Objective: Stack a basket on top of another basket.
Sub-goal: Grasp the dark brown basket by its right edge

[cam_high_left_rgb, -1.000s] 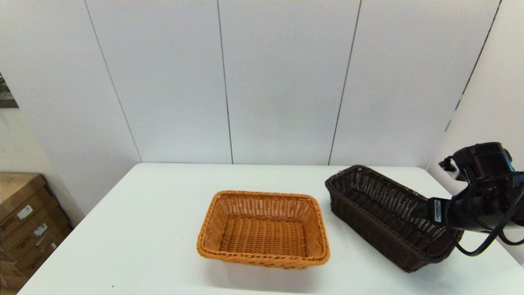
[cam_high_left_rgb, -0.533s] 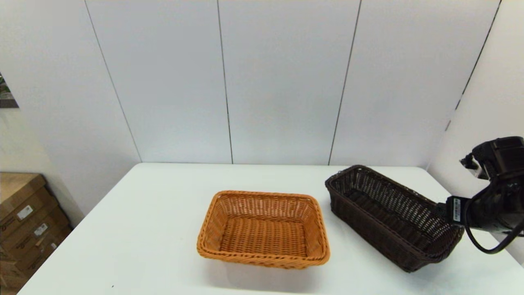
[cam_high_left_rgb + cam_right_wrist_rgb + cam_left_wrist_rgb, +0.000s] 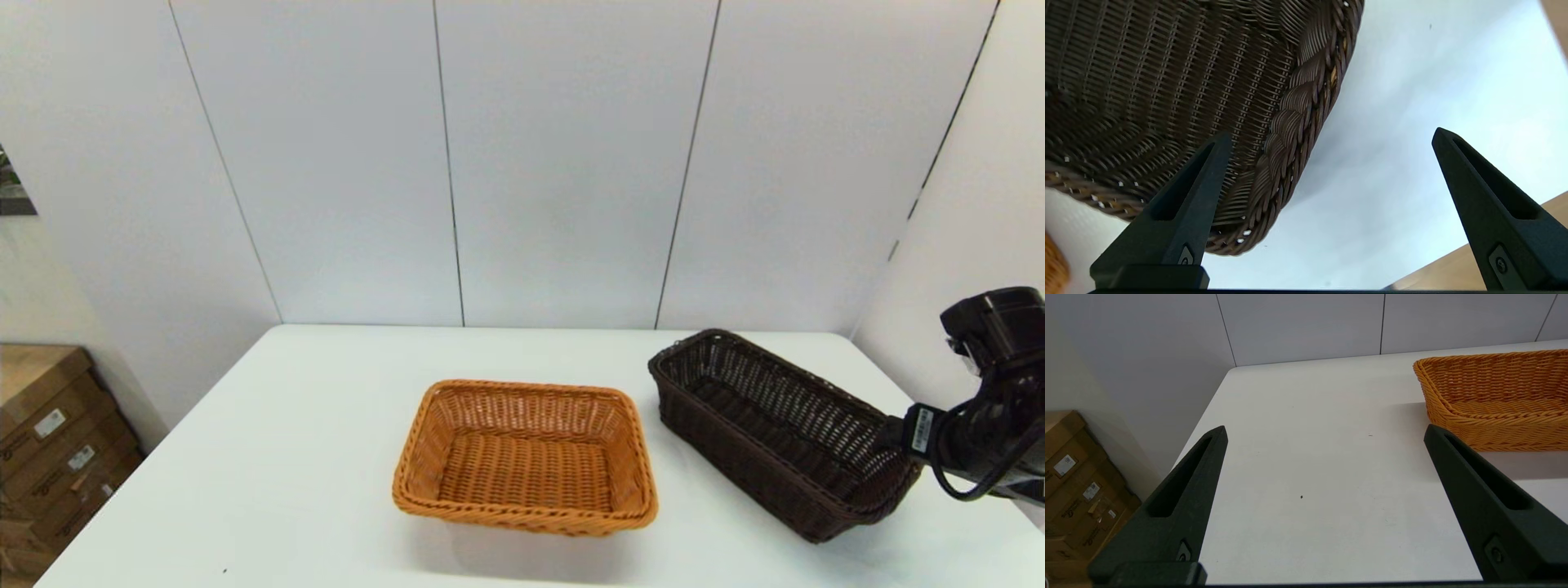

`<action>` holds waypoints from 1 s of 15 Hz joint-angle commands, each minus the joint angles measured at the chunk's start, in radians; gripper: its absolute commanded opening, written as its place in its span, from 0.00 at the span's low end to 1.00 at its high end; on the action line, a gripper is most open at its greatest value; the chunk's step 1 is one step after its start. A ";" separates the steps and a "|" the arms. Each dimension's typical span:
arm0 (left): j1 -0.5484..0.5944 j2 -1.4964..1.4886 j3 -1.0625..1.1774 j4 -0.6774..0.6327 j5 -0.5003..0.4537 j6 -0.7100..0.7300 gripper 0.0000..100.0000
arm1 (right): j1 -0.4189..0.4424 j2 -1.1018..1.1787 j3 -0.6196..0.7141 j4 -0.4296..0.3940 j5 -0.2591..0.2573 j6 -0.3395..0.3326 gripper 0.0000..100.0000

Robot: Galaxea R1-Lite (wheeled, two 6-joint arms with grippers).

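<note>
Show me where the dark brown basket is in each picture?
Head view: dark brown basket sits right of the orange basket, beside the right hand.
Left wrist view: not there; only the orange basket.
Right wrist view: it fills the upper left.
Shared landmark: the white table.

Both baskets are woven wicker – the dark brown basket (image 3: 780,431) open-weave, the orange basket (image 3: 526,457) tighter – on a smooth matt white table (image 3: 294,474).
</note>
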 commanded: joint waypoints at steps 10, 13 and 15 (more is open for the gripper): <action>0.001 0.000 0.002 0.000 0.000 0.000 1.00 | 0.017 0.221 -0.057 -0.012 0.006 0.218 1.00; 0.001 0.000 0.002 0.000 0.000 0.000 1.00 | 0.017 0.282 -0.069 -0.013 0.006 0.255 1.00; 0.001 0.000 0.002 0.000 0.000 0.000 1.00 | 0.015 0.328 -0.069 -0.013 0.005 0.261 1.00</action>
